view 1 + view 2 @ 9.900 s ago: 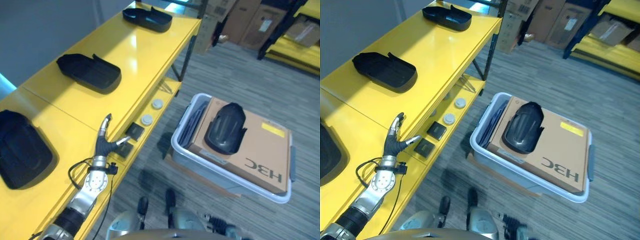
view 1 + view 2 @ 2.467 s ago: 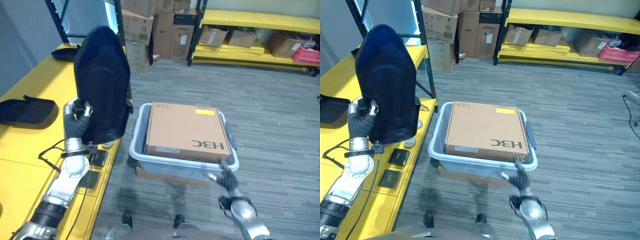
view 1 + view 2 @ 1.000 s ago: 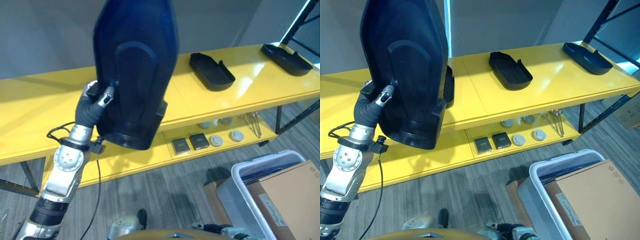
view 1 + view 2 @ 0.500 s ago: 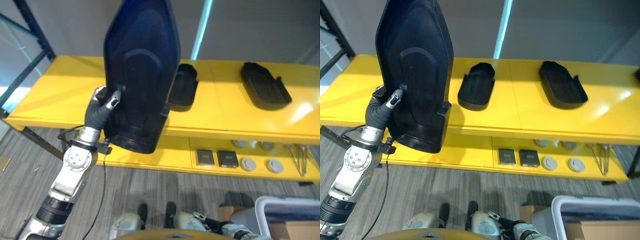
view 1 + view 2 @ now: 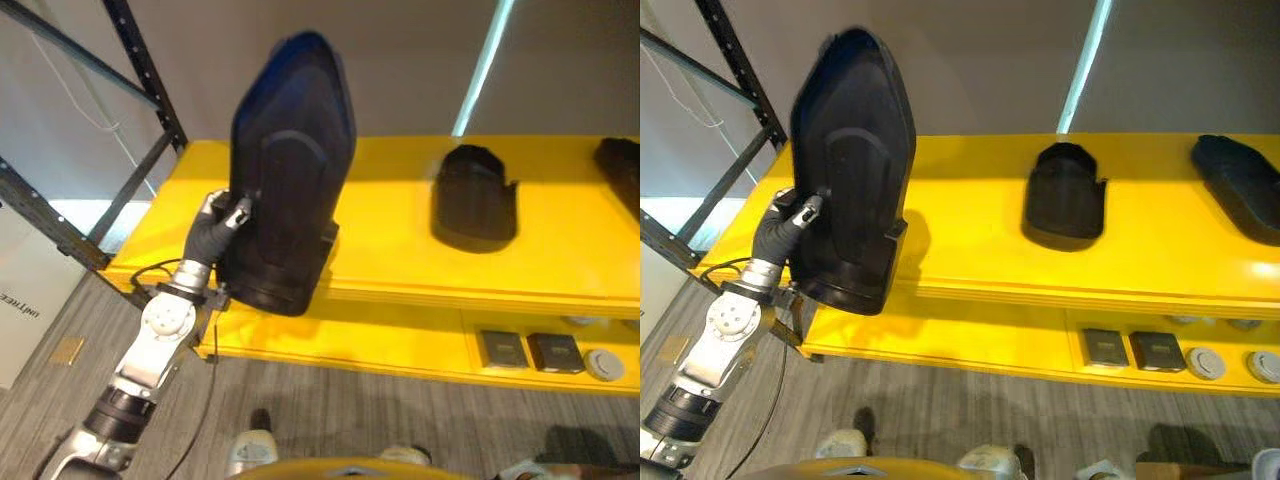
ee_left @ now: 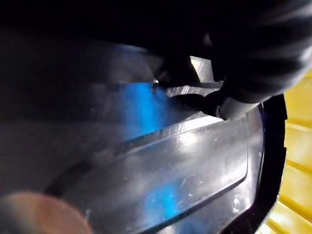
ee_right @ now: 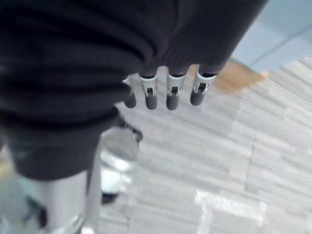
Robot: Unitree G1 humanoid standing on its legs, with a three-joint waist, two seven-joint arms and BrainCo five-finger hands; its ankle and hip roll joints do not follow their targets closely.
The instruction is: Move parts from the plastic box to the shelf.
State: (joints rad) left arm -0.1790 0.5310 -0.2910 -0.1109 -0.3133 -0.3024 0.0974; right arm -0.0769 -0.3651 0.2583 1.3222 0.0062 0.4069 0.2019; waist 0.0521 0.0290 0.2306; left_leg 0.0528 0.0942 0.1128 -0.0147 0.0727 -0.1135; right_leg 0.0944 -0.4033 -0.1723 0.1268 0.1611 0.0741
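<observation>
We see the left hand (image 5: 222,226) gripping the black part (image 5: 288,170) upright, its lower edge seemingly over the yellow shelf (image 5: 400,250) front, though contact is hidden. Right hand (image 7: 161,95) fingers hang relaxed above the floor (image 7: 243,156).

Left arm was reaching up from the lower left with the left hand (image 5: 222,222) raised, fingers and thumb curled tight in a grip, while the right hand (image 7: 161,92) hung low, fingers relaxed and straightish.
</observation>
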